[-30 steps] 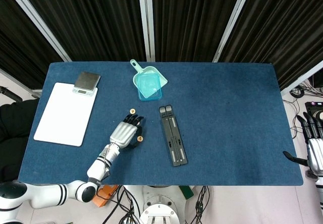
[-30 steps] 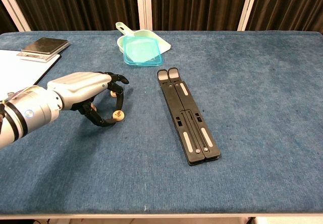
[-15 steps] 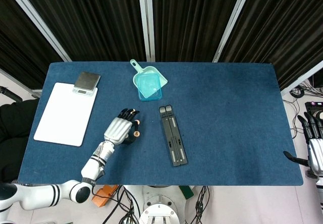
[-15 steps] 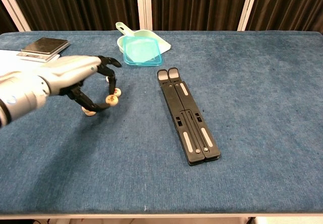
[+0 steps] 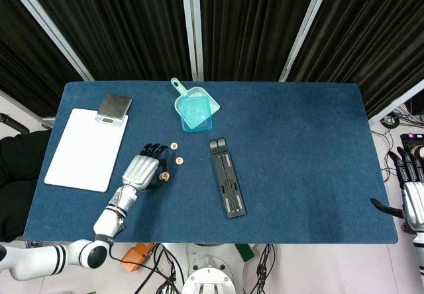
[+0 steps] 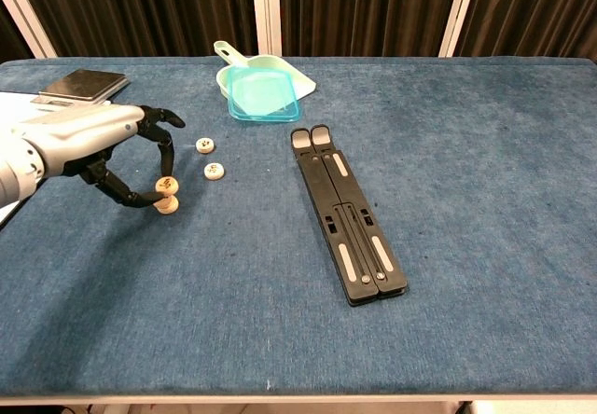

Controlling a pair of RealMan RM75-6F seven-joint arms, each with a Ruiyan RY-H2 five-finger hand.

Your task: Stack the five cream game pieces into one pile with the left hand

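So the left hand (image 6: 103,148) has slid left over the last second and now has a piece pinched right on top of the pile (image 6: 166,203) on the table, so looks like it's adding one, not let go yet. Two more pieces (image 6: 204,145) and (image 6: 214,171) have come into view just to the right, lying loose, so I'd guess those go next. Right hand (image 5: 412,198) hangs off the right table edge, fingers apart, holding nothing.
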